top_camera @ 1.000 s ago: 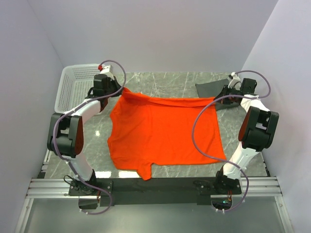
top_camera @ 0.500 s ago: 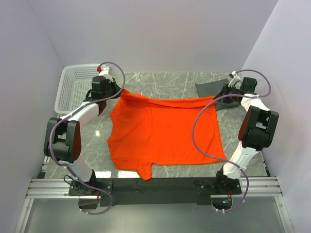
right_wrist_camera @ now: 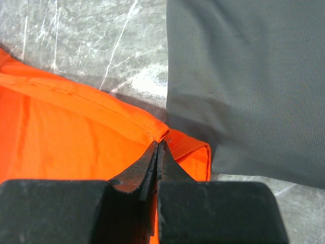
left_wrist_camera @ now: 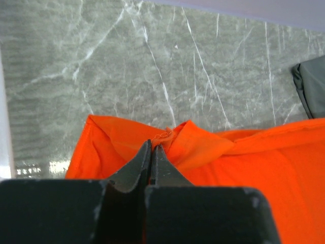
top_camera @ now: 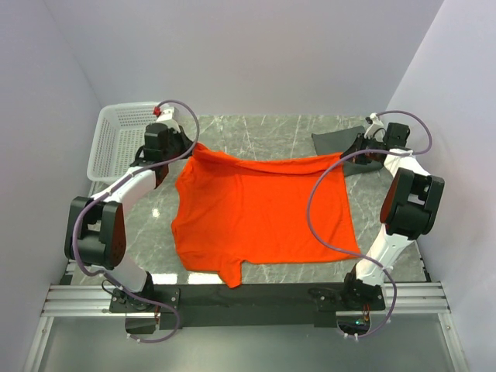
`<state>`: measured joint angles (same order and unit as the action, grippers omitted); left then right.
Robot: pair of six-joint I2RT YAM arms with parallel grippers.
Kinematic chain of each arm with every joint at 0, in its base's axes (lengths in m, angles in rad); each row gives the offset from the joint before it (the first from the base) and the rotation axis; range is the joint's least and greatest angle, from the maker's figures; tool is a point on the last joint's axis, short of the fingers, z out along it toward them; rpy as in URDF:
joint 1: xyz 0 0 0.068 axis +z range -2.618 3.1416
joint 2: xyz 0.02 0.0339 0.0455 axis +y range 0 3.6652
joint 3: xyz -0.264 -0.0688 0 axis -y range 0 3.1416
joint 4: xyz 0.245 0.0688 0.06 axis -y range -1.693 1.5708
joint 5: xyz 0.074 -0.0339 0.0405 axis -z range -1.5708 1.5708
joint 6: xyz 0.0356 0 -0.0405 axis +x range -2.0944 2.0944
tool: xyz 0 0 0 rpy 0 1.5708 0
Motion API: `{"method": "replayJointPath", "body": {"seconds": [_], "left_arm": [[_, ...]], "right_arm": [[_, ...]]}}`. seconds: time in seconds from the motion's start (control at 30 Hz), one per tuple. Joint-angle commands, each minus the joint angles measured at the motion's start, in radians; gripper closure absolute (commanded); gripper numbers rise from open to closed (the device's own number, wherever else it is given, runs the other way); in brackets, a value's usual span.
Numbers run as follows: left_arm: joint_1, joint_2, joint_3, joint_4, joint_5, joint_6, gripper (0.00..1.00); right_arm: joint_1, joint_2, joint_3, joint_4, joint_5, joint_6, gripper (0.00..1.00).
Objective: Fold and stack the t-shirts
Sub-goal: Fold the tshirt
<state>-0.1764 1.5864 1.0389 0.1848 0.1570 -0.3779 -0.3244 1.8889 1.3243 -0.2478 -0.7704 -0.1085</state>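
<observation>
Grey marble table [top_camera: 271,128] carried everything. Orange t-shirt [top_camera: 263,213] lay spread mid-table, one sleeve toward the near edge, its far edge pulled taut between both grippers. White lattice basket [top_camera: 116,138] sat at far left, apart from the shirt. Dark grey t-shirt [right_wrist_camera: 244,86] lay at far right, just beside the orange corner. Left gripper [left_wrist_camera: 151,151] had its fingers pressed together, pinching the far-left orange corner. Right gripper [right_wrist_camera: 158,145] fingers were clamped the same way on the far-right hem corner.

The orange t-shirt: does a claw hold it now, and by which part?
Both hold the orange t-shirt: the left claw pinches its far left corner, the right claw its far right corner.
</observation>
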Motion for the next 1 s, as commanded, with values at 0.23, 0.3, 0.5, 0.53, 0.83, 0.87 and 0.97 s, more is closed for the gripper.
{"method": "replayJointPath", "body": {"seconds": [0.23, 0.3, 0.5, 0.53, 0.83, 0.87, 0.97], "left_arm": [[-0.035, -0.042, -0.022, -0.018, -0.036, 0.028, 0.99], [-0.043, -0.039, -0.025, -0.018, -0.039, 0.028, 0.99], [-0.064, -0.045, -0.037, -0.025, -0.076, 0.03, 0.99], [-0.067, -0.049, -0.039, -0.027, -0.083, 0.031, 0.99], [-0.117, -0.094, -0.062, -0.061, -0.201, 0.027, 1.0], [-0.126, -0.098, -0.063, -0.062, -0.212, 0.022, 0.99], [-0.135, -0.115, -0.077, -0.065, -0.247, 0.016, 0.99]], "right_arm": [[-0.004, 0.018, 0.047, 0.013, -0.021, 0.004, 1.0], [-0.005, 0.018, 0.046, 0.015, -0.021, 0.003, 1.0], [-0.005, 0.018, 0.047, 0.013, -0.026, 0.004, 0.99], [-0.005, 0.018, 0.049, 0.013, -0.026, 0.004, 0.99], [-0.005, 0.021, 0.052, 0.012, -0.027, 0.006, 0.99], [-0.005, 0.021, 0.053, 0.012, -0.027, 0.006, 0.99], [-0.005, 0.022, 0.052, 0.012, -0.027, 0.003, 1.0]]}}
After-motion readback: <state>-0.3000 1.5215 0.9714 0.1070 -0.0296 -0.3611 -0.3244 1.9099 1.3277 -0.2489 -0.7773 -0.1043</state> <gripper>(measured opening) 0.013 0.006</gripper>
